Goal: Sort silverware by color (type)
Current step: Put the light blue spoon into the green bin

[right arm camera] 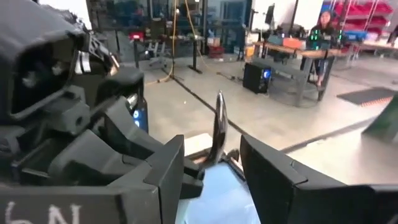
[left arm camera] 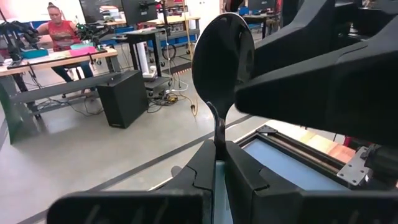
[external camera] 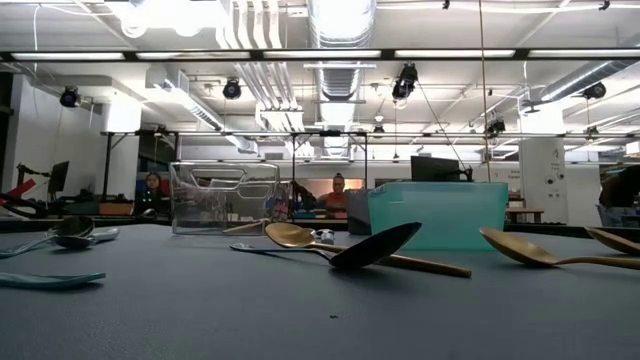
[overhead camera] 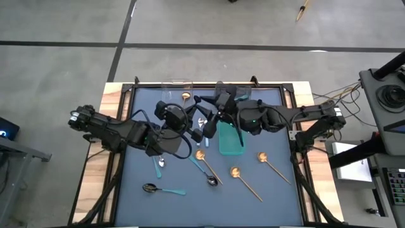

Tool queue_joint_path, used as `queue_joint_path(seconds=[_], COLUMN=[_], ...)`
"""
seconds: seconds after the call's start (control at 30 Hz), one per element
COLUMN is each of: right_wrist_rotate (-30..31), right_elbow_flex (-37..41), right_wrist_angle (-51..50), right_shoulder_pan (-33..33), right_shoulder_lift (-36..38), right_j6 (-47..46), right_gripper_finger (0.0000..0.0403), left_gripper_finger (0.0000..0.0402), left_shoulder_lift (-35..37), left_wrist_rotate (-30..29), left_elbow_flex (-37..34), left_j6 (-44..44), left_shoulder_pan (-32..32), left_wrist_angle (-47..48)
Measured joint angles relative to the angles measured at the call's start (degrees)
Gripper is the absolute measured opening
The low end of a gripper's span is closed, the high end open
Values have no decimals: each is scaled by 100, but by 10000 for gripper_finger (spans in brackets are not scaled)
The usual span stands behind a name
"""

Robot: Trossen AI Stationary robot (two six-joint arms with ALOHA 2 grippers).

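Spoons [overhead camera: 243, 178] mostly unsorted: gold, teal-handled and blue-handled ones lie loose on the mat [overhead camera: 278, 202] near the teal bin [overhead camera: 229, 140]; one gold sits in the clear bin [overhead camera: 175, 83]. Much left, I judge. Both arms meet mid-table, raised. Left gripper [left arm camera: 219, 163] clenched on a dark spoon [left arm camera: 222, 59], bowl up. Right gripper [right arm camera: 211, 163] spread, flanking that spoon, not gripping; looks like a handover.

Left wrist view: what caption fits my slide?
Left gripper shut on a dark spoon, held upright beside the other arm.
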State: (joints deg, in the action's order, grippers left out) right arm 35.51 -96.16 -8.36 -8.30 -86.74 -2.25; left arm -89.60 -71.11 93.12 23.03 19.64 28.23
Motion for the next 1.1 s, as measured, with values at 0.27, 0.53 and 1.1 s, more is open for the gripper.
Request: queue_joint_path(seconds=[0.27,0.53,1.1], right_wrist_rotate=[-42,-31,21], right_elbow_flex=[0,0,0], right_wrist_angle=[231,273,267], right_shoulder_pan=[42,77,81], right_shoulder_lift=[-70,-70,-47], right_j6=[272,399,395], right_gripper_finger=[116,34,9], left_gripper_finger=[1,4,8], left_shoulder_lift=[11,17,37], left_wrist_rotate=[0,113,159], left_elbow_flex=[0,0,0], left_j6=[-31,-108,-293], left_shoulder_pan=[2,-4,-2], left_wrist_angle=[22,15,-1])
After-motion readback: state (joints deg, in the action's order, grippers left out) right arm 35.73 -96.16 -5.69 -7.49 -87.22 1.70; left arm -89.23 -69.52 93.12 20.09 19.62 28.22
